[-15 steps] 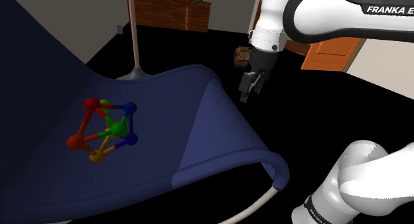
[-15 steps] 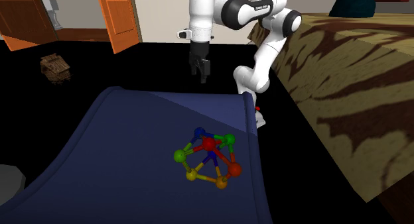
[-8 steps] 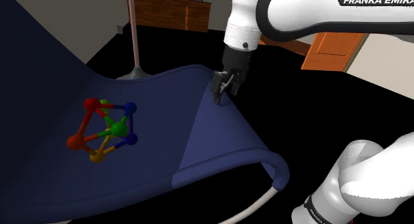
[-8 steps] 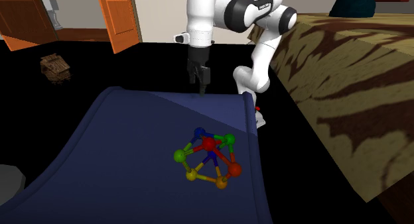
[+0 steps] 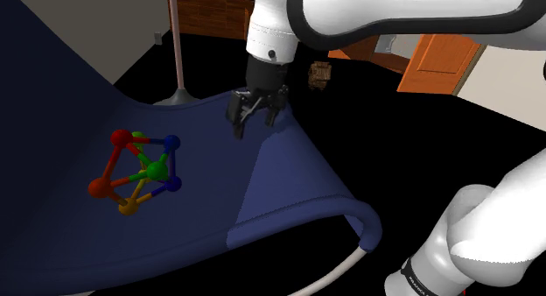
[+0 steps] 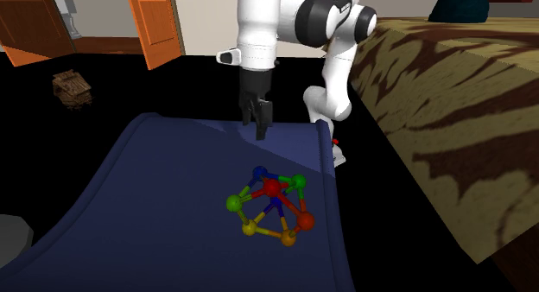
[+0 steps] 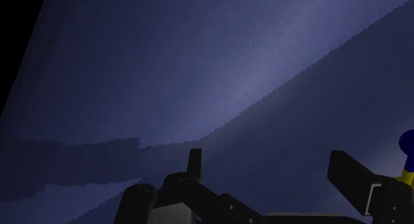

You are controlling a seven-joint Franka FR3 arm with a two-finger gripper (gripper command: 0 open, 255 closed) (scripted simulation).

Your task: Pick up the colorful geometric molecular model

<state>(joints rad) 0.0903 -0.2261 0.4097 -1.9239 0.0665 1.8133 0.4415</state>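
Your pincer (image 5: 254, 121) is released, its two black fingers (image 7: 194, 162) spread apart with nothing between them, pointing down at the upper rim of the dark blue sheet (image 5: 70, 84); you cannot tell whether the tips touch it. You'll find the molecular model (image 5: 140, 172), balls of red, green, blue and orange on coloured rods, lying lower on that sheet, well apart from the pincer. A brown striped bed (image 6: 449, 100) fills the second exterior view's right.
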